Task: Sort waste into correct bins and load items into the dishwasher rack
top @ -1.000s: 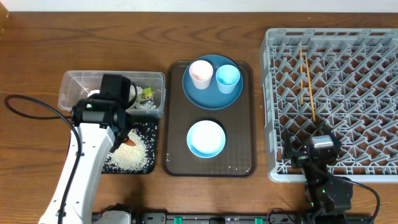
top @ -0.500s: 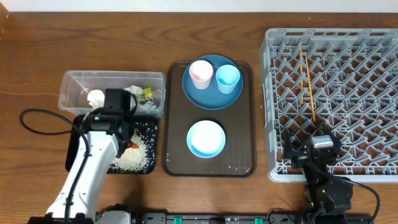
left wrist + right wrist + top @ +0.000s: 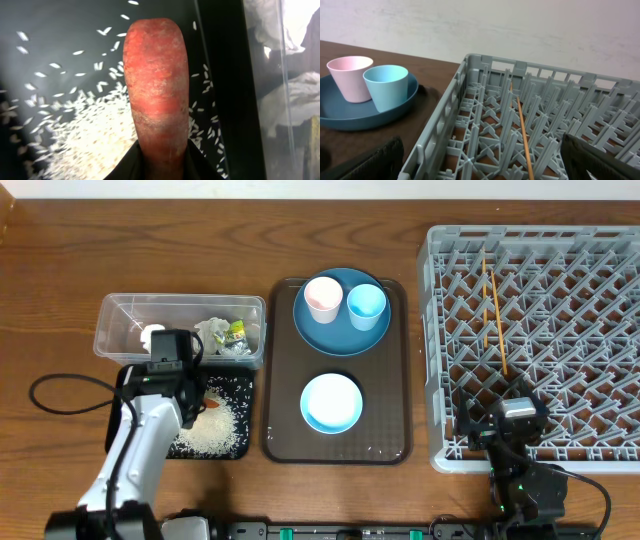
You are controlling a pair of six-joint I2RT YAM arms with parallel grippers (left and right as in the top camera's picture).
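Orange carrot (image 3: 156,90) hides its base within left pincer (image 3: 161,167).

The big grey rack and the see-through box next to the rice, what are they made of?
The grey rack looks like moulded plastic with a matte finish: it is one even grey, with matching pegs and lattice ribs. The see-through box seems to be thin clear plastic, fairly glossy: the paper wads show through its walls, and its rim catches the light.
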